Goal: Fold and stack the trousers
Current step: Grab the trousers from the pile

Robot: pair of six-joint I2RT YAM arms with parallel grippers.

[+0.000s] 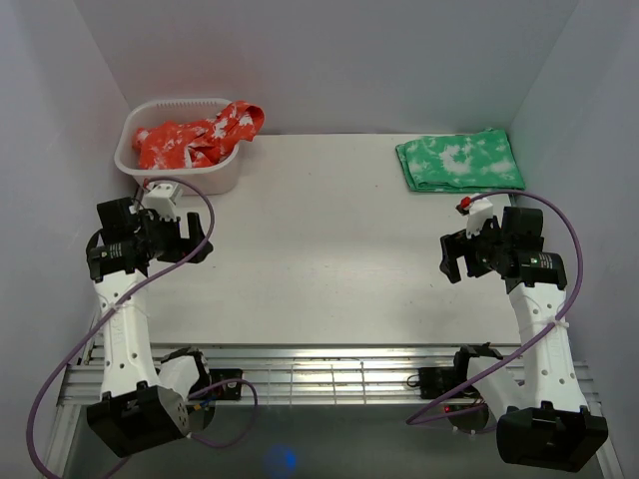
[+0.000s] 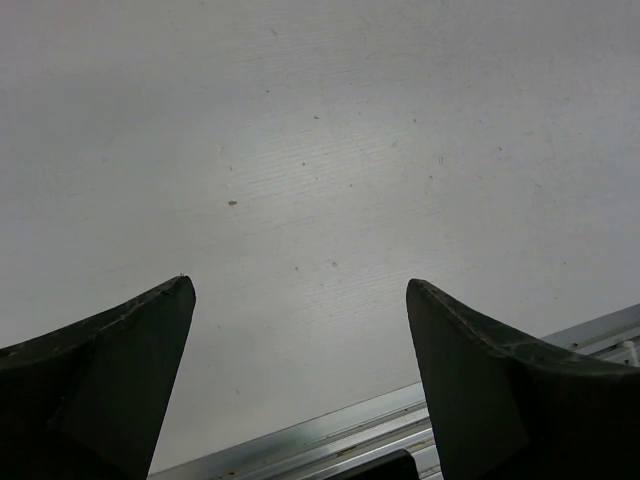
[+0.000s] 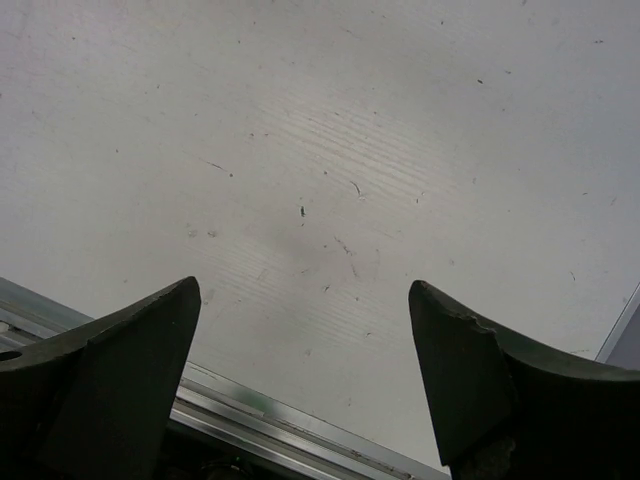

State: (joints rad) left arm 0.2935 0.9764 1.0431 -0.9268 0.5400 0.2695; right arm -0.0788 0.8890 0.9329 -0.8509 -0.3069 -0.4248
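The red-orange trousers [image 1: 195,138] with white blotches lie crumpled in a white basket [image 1: 215,180] at the far left, one end hanging over its right rim. My left gripper [image 1: 195,242] is open and empty, just in front of the basket, over bare table. My right gripper [image 1: 454,257] is open and empty at the right, in front of the green cloth. In the left wrist view my gripper [image 2: 300,285] has only white tabletop between its fingers; the right wrist view shows my gripper [image 3: 305,290] the same way. The trousers show in neither wrist view.
A folded green cloth [image 1: 459,160] with white blotches lies at the far right. White walls enclose the table on three sides. A metal rail [image 1: 329,374] runs along the near edge; it also shows in the left wrist view [image 2: 400,420] and the right wrist view [image 3: 290,425].
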